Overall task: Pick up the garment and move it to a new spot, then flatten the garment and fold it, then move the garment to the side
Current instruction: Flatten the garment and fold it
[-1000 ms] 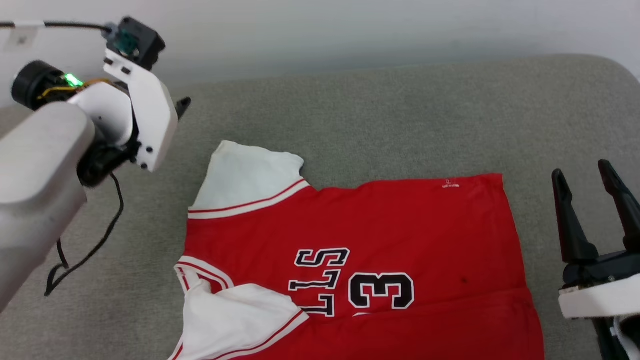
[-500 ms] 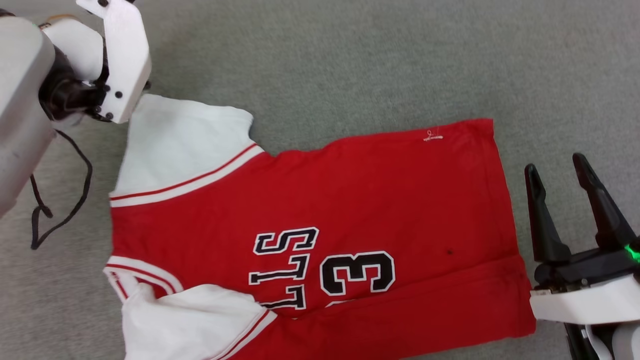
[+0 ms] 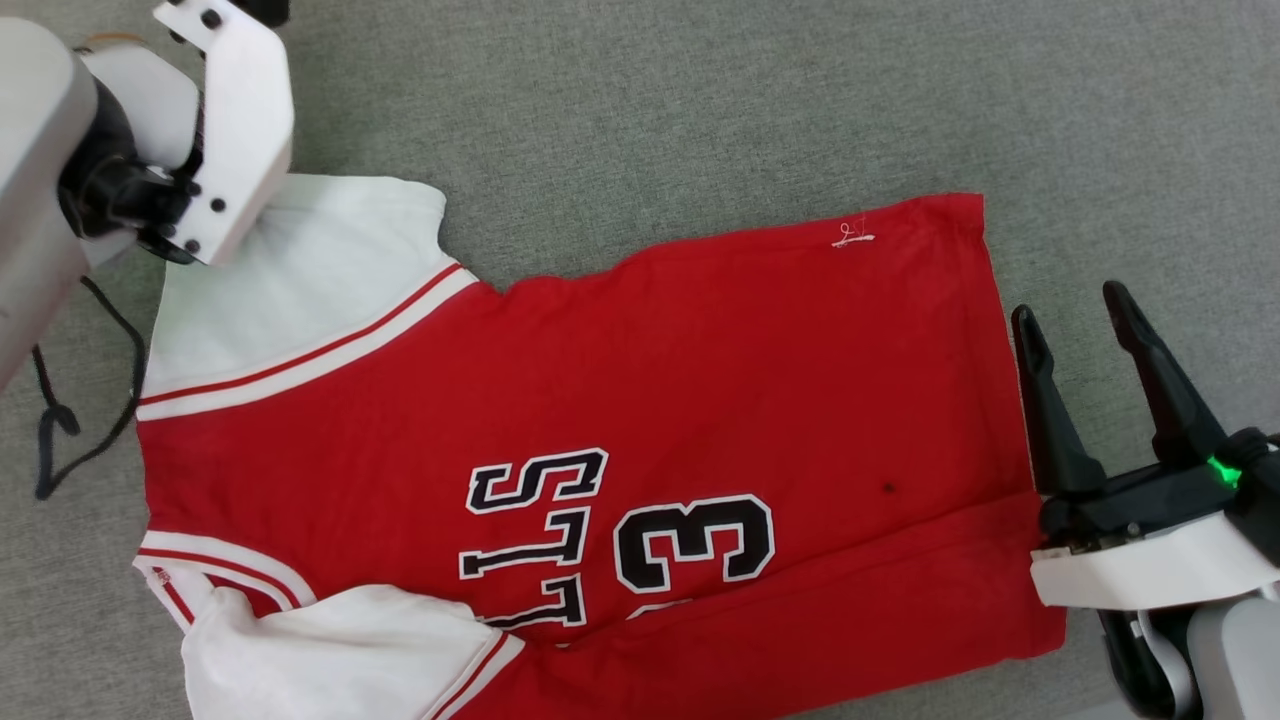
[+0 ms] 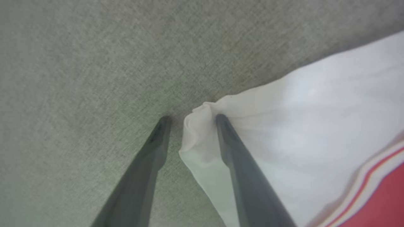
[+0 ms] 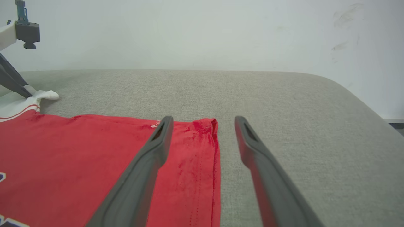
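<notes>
Flattening: garment [image 3: 640, 400] spread on grey cushion [image 3: 700, 100], collar end toward the left.
Left end effector [image 4: 192, 117]: jaws apart, straddling bunched corner of white sleeve [image 3: 300, 260]; nothing pinched yet.
Right end effector [image 3: 1068, 300]: wide open, empty, just beside red hem [image 5: 208, 151].
Technique: close fully over the sleeve corner, then draw outward, low and slow, without dragging the body.

There is one garment [image 3: 640, 380], two grippers, namely left gripper [image 4: 191, 119] and right gripper [image 3: 1068, 303], one black cable [image 3: 55, 418] and one grey cushion [image 3: 700, 100].
</notes>
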You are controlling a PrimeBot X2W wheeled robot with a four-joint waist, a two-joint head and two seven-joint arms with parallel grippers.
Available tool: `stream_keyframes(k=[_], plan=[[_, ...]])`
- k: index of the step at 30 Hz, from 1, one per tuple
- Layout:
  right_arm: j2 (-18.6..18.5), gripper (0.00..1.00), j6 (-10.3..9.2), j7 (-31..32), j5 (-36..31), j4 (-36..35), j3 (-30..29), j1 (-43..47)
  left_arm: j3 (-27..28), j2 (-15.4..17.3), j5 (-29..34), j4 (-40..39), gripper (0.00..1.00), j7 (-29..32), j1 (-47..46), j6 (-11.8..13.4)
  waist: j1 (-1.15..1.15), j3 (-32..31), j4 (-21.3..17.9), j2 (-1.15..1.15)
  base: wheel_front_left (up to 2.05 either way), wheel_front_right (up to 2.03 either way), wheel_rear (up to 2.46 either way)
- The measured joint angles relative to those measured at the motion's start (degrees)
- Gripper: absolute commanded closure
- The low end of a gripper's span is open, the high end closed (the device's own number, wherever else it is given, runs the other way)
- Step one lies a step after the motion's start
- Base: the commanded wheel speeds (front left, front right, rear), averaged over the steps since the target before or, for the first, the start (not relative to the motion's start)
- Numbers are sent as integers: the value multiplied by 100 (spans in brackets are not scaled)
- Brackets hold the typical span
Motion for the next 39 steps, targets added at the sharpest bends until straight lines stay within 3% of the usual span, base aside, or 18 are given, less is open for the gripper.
stream_keyframes(k=[7, 15, 20, 24, 26, 27, 29, 30, 32, 39], plan=[[-219, 0, 0, -52, 1, 120, -110, -276, -115, -21, -127, -110, 100, -366, 158, -8, 0, -247, 100, 0, 0, 0, 0], [-969, 0, 0, 523, -127, -40, -193, -1050, -230, -19, -227, -438, 100, -1029, 503, -8, 0, -873, 283, 0, 0, 0, 0], [-1671, 0, 0, 1735, 10, 88, 203, -1564, -270, 24, -234, -897, 100, -1470, 623, -8, -1, -1156, 508, 0, 0, 0, 0], [-2420, 0, 0, 3173, 580, 498, 914, -2296, -314, 64, -189, -1183, 100, -1664, 711, -8, -1, -1299, 777, 0, 0, 0, 0], [-2671, 0, 0, 3743, 934, 721, 1261, -2604, -330, 34, -170, -1268, 100, -1719, 719, -8, -1, -1326, 883, 0, 0, 0, 0], [-2671, 0, 0, 3743, 934, 721, 1261, -2604, -330, 34, -170, -1268, 100, -1719, 719, -8, -1, -1326, 883, 0, 0, 0, 0], [-3032, 0, 0, 4656, 1427, 945, 1907, -2943, -339, -57, -144, -1333, 100, -1792, 728, -8, -1, -1337, 1032, 0, 0, 0, 0], [-3032, 0, 0, 4656, 1427, 945, 1907, -2943, -339, -57, -144, -1333, 100, -1792, 728, -8, -1, -1337, 1032, 0, 0, 0, 0], [-3373, 0, 0, 5502, 1829, 1099, 2502, -3279, -350, -132, -136, -1373, 100, -1875, 729, -8, -1, -1307, 1168, 0, 0, 0, 0], [-3527, 0, 0, 6607, 2680, 1518, 3117, -3770, -367, -257, -76, -1438, 100, -2018, 697, -8, -1, -1072, 1421, 0, 0, 0, 0]])
